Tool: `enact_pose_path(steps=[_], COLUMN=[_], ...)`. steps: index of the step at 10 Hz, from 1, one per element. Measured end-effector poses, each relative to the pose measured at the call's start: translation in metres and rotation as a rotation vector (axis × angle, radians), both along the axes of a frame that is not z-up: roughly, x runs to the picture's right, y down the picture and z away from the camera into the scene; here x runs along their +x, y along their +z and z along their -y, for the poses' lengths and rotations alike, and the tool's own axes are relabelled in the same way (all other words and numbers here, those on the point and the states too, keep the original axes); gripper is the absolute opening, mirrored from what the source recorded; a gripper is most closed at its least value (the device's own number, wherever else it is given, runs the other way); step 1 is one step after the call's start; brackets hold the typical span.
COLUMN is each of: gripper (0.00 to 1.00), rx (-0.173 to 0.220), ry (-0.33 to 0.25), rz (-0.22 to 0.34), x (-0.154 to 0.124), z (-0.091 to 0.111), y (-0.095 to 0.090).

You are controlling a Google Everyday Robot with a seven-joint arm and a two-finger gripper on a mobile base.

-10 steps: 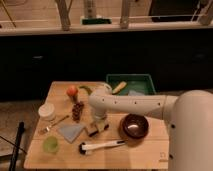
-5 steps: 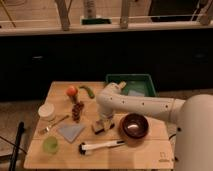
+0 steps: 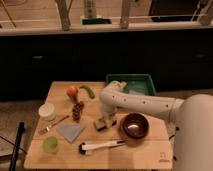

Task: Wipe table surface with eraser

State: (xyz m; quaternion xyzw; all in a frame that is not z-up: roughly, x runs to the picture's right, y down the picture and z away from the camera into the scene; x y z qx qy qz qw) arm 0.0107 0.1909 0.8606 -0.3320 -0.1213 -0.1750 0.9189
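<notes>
The eraser [image 3: 102, 124], a small tan block with a dark underside, lies near the middle of the pale wooden bench [image 3: 150, 152], turned slightly askew to the plank grain. The gripper [image 3: 108, 118] is right at the eraser's upper right edge, low over the bench and touching or nearly touching the block; whether it grips the eraser cannot be told. The white arm [image 3: 145, 102] reaches the eraser from the right of the view, bending at an elbow just behind it. Just right of the eraser sits a brown bowl [image 3: 135, 127], close to it but apart. In front of the eraser, toward the near edge, lies a brush [image 3: 102, 146] with a white handle and a black head at its left end. Left of the eraser lies a flat grey-blue cloth [image 3: 71, 131], and beyond that a fork [image 3: 52, 125], a white tub [image 3: 47, 111] and a green cup [image 3: 50, 145]. Behind and left of the eraser stand a dark brown lumpy thing [image 3: 77, 111], an orange [image 3: 72, 91] and a green vegetable [image 3: 88, 91]. Behind and right of the eraser, at the far edge, is a green tray [image 3: 131, 84].
</notes>
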Motion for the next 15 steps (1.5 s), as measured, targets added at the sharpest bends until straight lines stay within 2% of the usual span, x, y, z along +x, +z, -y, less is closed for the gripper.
enact_pose_path(steps=[4, 7, 9, 12, 14, 15], gripper=[0.00, 0.00, 0.00, 0.00, 0.00, 0.00], rx=[0.039, 0.044, 0.019, -0.032, -0.039, -0.038], ry=[-0.051, -0.100, -0.140, -0.169, -0.165, -0.158], rz=[-0.001, 0.075, 0.160, 0.207, 0.193, 0.160], x=[-0.013, -0.044, -0.068, -0.064, -0.046, -0.024], z=[0.018, 0.019, 0.002, -0.031, -0.036, -0.034], y=[0.011, 0.010, -0.003, -0.025, -0.029, -0.028])
